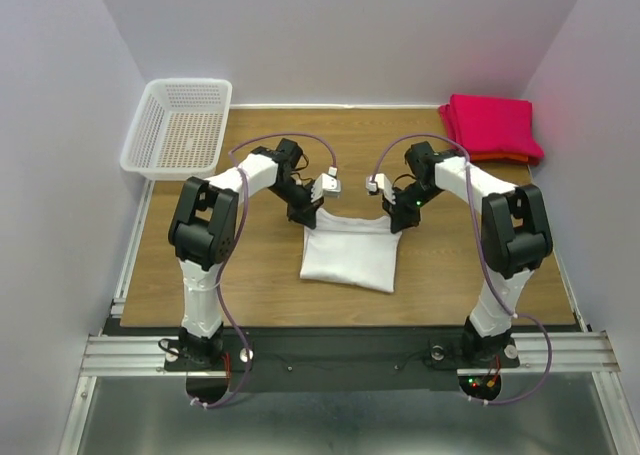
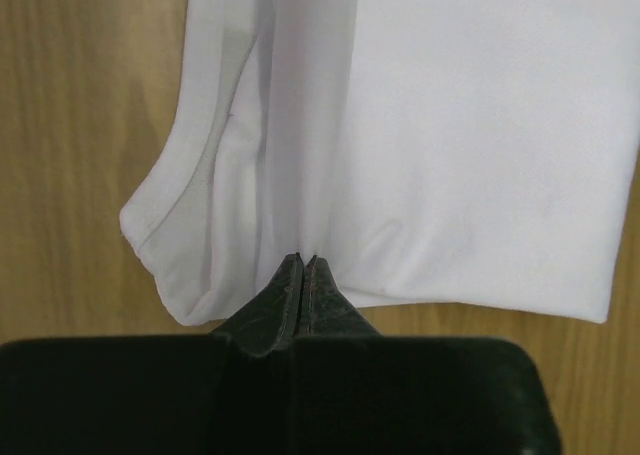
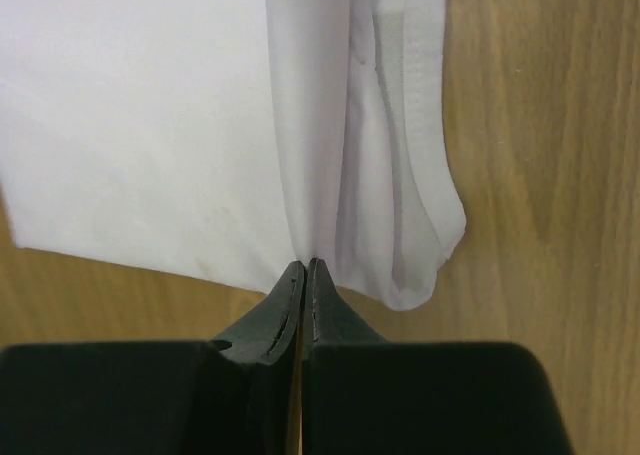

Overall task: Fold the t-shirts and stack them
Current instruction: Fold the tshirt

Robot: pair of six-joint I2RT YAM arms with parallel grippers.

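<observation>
Left gripper and right gripper each pinch the white t-shirt tight near its far corners — folded red t-shirts lie well apart, far right

White t-shirt part-folded, centre; pink-red t-shirts stacked, apparently folded, far right.

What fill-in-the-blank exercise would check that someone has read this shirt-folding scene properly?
1. The left claw and the right claw both pinch the far edge of a shirt whose colour is ___.
2. The stack of red shirts lies in the far ___ corner of the table.
3. The basket stands in the far ___ corner.

Missing words: white; right; left.
</observation>
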